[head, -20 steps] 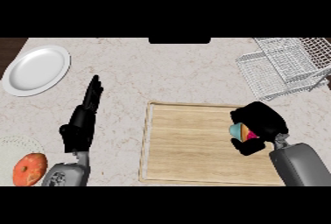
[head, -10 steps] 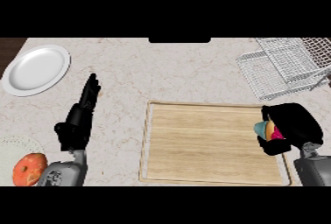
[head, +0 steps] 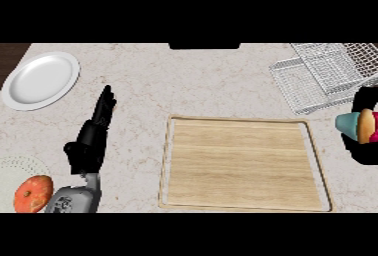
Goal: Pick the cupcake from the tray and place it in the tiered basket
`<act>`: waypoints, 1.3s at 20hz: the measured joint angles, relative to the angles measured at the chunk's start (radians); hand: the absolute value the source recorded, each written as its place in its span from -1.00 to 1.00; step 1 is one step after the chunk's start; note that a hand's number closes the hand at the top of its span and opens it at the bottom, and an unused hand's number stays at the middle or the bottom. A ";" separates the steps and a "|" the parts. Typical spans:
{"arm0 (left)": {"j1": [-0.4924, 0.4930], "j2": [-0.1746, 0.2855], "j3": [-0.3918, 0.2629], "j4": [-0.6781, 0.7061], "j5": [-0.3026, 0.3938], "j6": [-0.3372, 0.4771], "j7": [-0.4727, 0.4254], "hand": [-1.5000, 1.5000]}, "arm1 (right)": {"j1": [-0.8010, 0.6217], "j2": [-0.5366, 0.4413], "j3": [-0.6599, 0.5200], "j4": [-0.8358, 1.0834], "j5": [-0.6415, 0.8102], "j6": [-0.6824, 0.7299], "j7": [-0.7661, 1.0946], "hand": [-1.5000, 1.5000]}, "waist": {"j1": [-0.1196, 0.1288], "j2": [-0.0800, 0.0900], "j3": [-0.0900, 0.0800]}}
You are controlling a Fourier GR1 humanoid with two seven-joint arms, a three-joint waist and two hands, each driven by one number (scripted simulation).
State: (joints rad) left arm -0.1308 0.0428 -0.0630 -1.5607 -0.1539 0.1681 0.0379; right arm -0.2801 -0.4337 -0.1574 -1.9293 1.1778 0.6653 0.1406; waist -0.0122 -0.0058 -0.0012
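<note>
The cupcake (head: 353, 126), with a teal wrapper and orange and pink top, shows at the right edge, tipped on its side. My right hand (head: 365, 150) is curled round it, mostly cut off by the frame, and holds it beyond the tray's right rim. The wooden tray (head: 244, 165) lies bare in the middle of the counter. The white wire tiered basket (head: 325, 75) stands at the back right, just above my right hand. My left hand (head: 92, 137) rests open left of the tray, fingers straight and pointing away.
A white plate (head: 40, 80) sits at the back left. An orange-red fruit (head: 33, 192) lies on a pale round mat (head: 13, 170) at the front left corner. A dark block (head: 204, 46) sits at the counter's far edge.
My right hand has carried the cupcake rightward off the tray, up to the right edge of view. The left hand has stayed in place.
</note>
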 measured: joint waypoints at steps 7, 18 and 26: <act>0.017 -0.012 -0.015 -0.010 -0.011 0.004 -0.001 0.00 | -0.214 -0.075 -0.205 -0.078 -0.159 0.260 0.072 1.00 | 0.008 0.002 0.000; 0.006 -0.016 -0.019 -0.008 -0.014 -0.005 0.003 0.00 | -0.512 -0.016 -0.323 0.139 -0.301 0.304 0.232 1.00 | 0.019 0.005 0.000; -0.010 -0.022 -0.011 0.015 -0.014 -0.005 -0.013 0.00 | -0.566 -0.102 -0.251 0.400 -0.241 0.095 0.167 1.00 | 0.023 0.008 0.001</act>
State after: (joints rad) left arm -0.1410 0.0212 -0.0743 -1.5457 -0.1676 0.1628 0.0253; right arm -0.8466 -0.5360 -0.4081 -1.5296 0.9368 0.7604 0.3076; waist 0.0105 0.0026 -0.0002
